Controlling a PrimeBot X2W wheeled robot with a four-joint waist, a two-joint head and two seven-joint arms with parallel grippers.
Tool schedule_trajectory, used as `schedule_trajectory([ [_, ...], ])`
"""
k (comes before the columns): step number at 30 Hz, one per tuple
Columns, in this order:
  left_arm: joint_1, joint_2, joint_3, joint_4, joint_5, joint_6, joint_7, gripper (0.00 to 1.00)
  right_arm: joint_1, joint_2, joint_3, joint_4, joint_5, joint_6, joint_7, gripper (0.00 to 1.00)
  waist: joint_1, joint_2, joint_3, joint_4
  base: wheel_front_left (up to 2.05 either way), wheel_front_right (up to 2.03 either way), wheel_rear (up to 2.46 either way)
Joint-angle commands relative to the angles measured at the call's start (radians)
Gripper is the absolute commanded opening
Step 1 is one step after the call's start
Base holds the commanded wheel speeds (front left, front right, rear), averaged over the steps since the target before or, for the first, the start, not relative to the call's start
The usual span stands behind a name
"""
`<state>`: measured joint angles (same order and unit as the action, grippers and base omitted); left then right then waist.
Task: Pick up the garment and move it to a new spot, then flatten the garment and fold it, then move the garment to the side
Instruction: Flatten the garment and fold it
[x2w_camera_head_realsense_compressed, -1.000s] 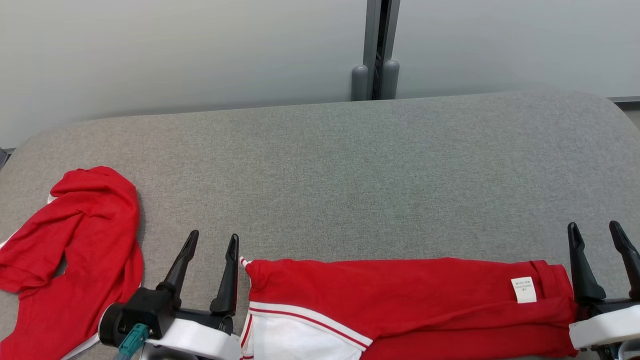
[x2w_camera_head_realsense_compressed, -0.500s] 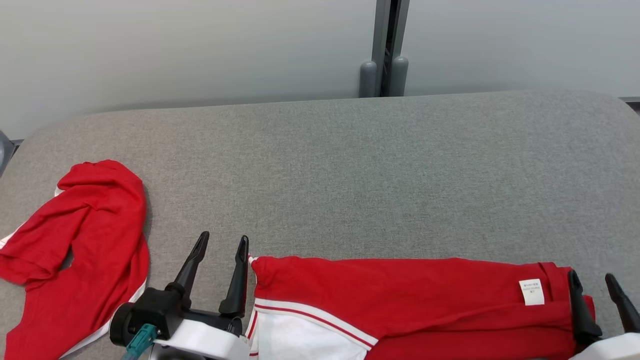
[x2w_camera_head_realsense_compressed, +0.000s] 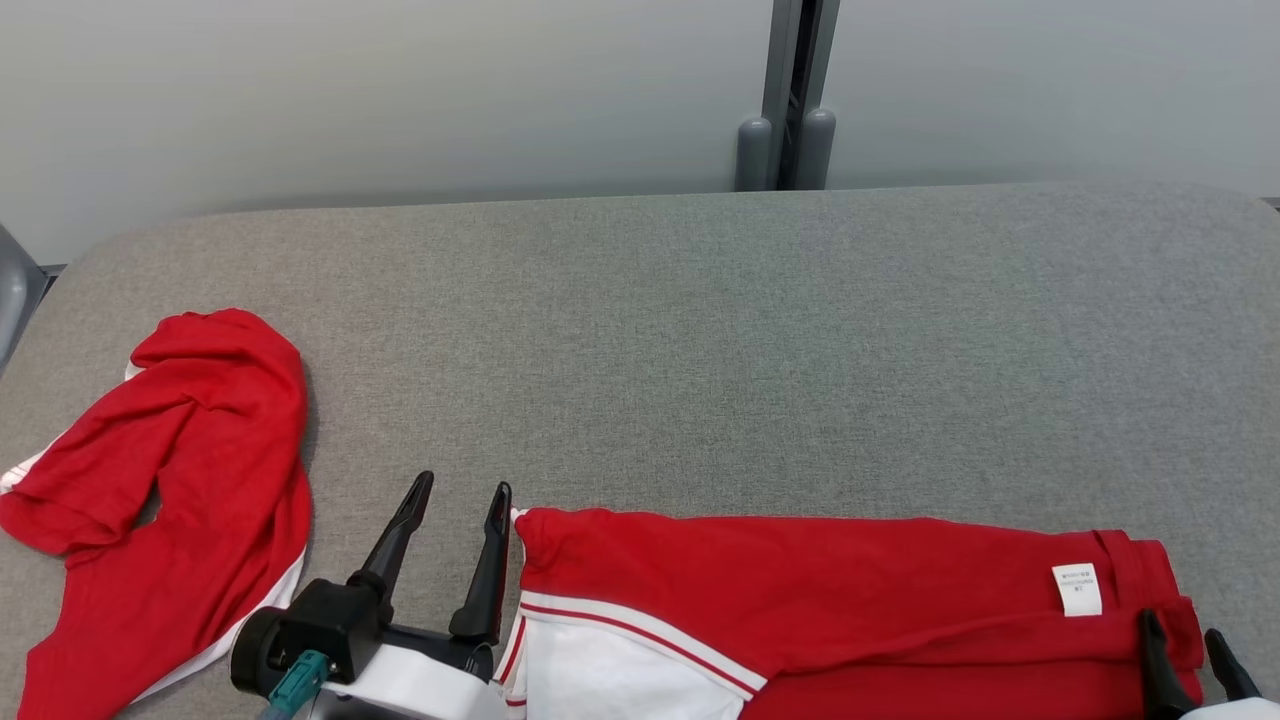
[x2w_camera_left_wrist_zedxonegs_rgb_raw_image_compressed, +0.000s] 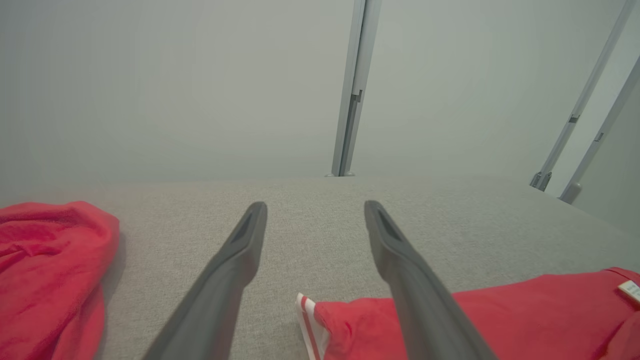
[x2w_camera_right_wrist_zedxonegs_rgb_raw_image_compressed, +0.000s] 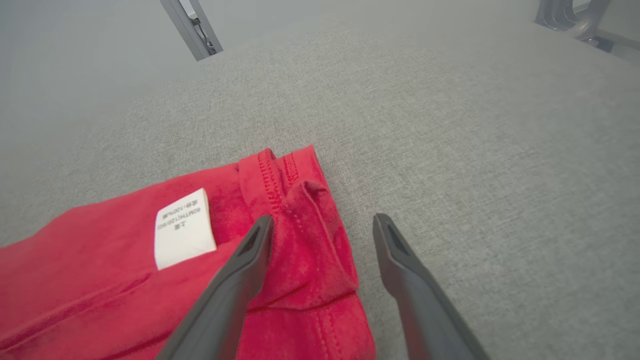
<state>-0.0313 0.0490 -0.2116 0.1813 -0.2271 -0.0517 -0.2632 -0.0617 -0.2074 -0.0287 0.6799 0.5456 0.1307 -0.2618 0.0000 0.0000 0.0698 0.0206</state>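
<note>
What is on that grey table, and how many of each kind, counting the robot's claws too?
Red garments: 2 (crumpled red garment, folded red garment)
Grippers: 2 (left gripper, right gripper)
Total: 4

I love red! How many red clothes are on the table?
2. A crumpled red garment lies at the left of the table. A flat red garment lies along the near edge, partly cut off, so more may hide below.
</note>
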Motion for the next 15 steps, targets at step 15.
schedule_trajectory([
  [15,-0.026,0.004,0.010,0.001,0.014,-0.003,-0.001,1.00,-0.072,-0.014,0.105,0.101,0.086,0.000,-0.003,1.00,0.0000,0.0000,0.015,0.005,0.00,0.00,0.00],
])
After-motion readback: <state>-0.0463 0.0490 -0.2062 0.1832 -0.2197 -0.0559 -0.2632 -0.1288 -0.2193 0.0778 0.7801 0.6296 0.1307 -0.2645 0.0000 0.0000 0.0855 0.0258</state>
